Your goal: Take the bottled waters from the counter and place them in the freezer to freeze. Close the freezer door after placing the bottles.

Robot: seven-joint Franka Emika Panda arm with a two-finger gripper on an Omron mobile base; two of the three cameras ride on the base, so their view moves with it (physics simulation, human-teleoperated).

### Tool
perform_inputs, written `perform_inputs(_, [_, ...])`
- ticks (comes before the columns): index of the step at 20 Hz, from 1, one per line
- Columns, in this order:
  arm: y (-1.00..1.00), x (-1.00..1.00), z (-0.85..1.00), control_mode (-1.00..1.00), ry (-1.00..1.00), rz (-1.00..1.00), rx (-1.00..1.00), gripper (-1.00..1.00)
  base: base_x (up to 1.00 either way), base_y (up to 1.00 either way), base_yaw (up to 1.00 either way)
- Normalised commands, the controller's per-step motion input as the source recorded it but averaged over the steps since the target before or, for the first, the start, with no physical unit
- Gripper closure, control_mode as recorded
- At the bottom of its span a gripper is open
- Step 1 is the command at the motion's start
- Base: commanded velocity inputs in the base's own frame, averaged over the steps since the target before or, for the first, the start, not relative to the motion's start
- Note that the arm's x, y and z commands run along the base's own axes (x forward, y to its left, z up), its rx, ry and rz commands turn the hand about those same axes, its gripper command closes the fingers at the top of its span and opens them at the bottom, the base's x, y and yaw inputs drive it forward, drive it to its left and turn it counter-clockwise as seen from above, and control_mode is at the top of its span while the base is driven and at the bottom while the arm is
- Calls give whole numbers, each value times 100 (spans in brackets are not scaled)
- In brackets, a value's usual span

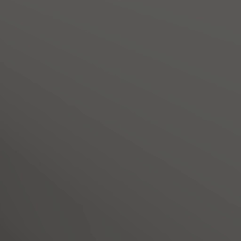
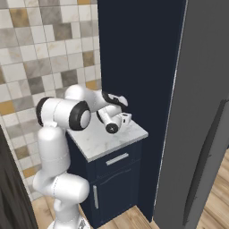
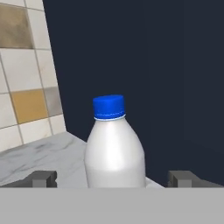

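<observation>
In the hand view's lower centre, the plain whitish water bottle (image 3: 114, 148) stands upright on the marble surface (image 3: 39, 155), framed between the wide-spread fingers (image 3: 43, 178), empty and apparently lined up for a side grasp.

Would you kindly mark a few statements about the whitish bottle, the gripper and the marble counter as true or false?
1. The whitish plastic bottle has a red cap. False: the cap is blue.
2. The bottle stands upright on the white grey-veined marble counter. True.
3. The two-finger gripper is shut on the bottle. False: its fingertips stand wide open on either side.
4. Navy blue cabinet panelling rises behind the bottle. True.
</observation>
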Motion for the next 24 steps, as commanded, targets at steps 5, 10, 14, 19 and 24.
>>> perform_inputs(5, [0, 18, -7, -100, 0, 0, 0, -100, 0, 0, 0])
perform_inputs(10, [0, 18, -3, -100, 0, 0, 0, -100, 0, 0, 0])
perform_inputs(14, [0, 18, -4, -100, 0, 0, 0, -100, 0, 0, 0])
perform_inputs(19, [0, 10, -5, -100, 0, 0, 0, -100, 0, 0, 0])
perform_inputs(24, [0, 15, -8, -100, 0, 0, 0, -100, 0, 0, 0])
